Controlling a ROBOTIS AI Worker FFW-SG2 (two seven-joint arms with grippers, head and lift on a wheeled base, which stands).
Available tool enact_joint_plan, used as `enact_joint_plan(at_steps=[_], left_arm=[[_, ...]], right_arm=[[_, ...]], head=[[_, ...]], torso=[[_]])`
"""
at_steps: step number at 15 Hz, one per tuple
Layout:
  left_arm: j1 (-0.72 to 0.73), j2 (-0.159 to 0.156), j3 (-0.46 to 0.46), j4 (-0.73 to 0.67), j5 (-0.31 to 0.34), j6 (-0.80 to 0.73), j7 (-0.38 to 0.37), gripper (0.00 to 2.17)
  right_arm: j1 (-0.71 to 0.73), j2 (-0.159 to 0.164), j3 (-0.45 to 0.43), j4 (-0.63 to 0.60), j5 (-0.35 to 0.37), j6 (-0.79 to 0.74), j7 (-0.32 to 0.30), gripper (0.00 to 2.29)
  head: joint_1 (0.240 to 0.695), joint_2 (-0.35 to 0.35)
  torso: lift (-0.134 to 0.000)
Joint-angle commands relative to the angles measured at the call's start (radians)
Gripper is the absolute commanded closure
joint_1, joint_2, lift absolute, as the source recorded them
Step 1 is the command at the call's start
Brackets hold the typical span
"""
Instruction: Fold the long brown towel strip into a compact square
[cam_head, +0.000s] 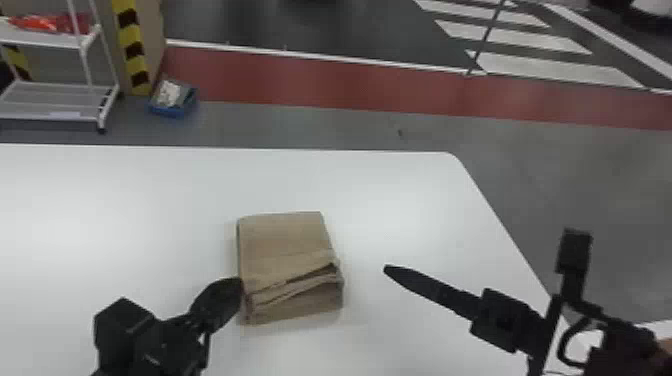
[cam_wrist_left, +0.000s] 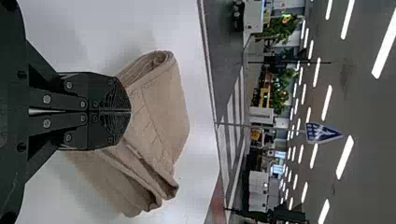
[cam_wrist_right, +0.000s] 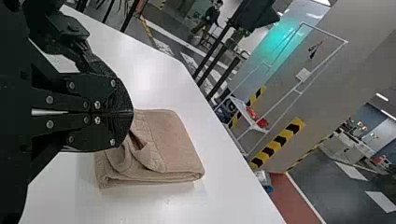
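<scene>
The brown towel (cam_head: 282, 240) is folded into a thick, roughly square packet laid flat on the white table (cam_head: 125, 200), with its layers slightly parted and slanted along the near side. Just beside its left edge, the left gripper (cam_head: 239, 284) is held with both fingers pressed together; whether the cloth is touched cannot be told, but nothing is seen clamped between them. To the right, apart from the towel, the right gripper (cam_head: 388, 269) is also closed, with nothing held. Beyond the table, a white rack (cam_head: 50, 102) is seen at far left, with red items (cam_head: 47, 23) placed on its upper shelf. Near it, a blue bin (cam_head: 167, 111) is set on the floor.
</scene>
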Motion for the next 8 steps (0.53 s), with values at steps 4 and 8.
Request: enact_joint_plan(at_steps=[4,8], left_arm=[[-0.021,-0.012,0.224,-0.084,0.082,-0.095,0.048,0.17],[-0.06,-0.012,0.256,-0.089,0.071,-0.11,0.106,0.07]], right_arm=[[-0.057,0.001,0.128,0.107,0.33,-0.451,0.099,1.72],[-0.163,0.001,0.193,0.273,0.517,-0.816,0.093,0.0]], head=[[0.695,-0.152],[0.695,-0.077]], torso=[[-0.124],[-0.124]])
